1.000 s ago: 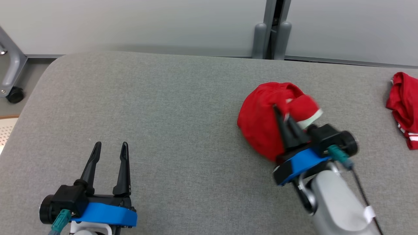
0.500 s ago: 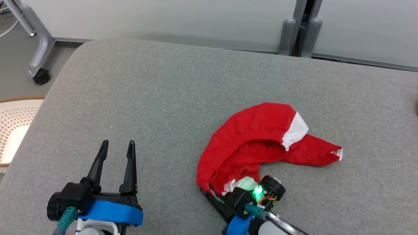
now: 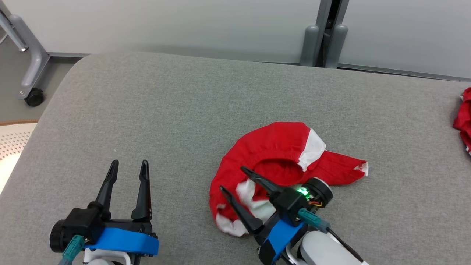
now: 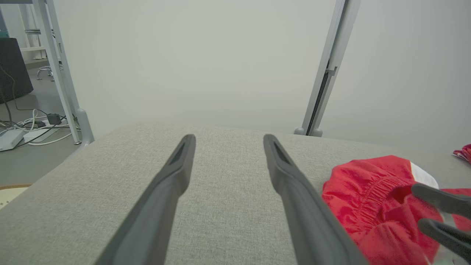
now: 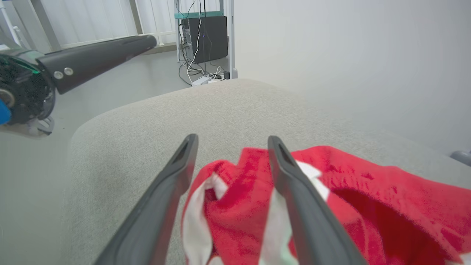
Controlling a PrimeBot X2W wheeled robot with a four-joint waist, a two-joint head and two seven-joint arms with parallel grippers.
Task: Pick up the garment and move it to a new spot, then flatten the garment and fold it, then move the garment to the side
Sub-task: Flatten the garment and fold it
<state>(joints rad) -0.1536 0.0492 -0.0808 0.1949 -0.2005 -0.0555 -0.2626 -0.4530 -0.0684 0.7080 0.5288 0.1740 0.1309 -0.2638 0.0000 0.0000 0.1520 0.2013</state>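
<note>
The garment (image 3: 279, 147) is a pair of red shorts with white side panels, lying crumpled in an arc on the grey padded table (image 3: 165, 110). My right gripper (image 3: 232, 178) is open, its fingers spread just over the garment's near left end, with nothing pinched between them. In the right wrist view the garment (image 5: 368, 191) lies under and past my right gripper (image 5: 232, 138). My left gripper (image 3: 129, 162) is open and empty at the lower left, well left of the garment. The left wrist view shows my left gripper (image 4: 228, 137) open, with the garment (image 4: 368, 187) at its right.
A second red garment (image 3: 464, 121) lies at the table's right edge. Beyond the far edge stand grey partition posts (image 3: 323, 40). A metal frame with a caster wheel (image 3: 34, 97) stands on the floor at the far left. The table's rounded left corner is well beyond my left gripper.
My right gripper has opened and let go of the garment's near end, and its fingers now stand above it. The head camera shifted a little. My left gripper stayed put.
</note>
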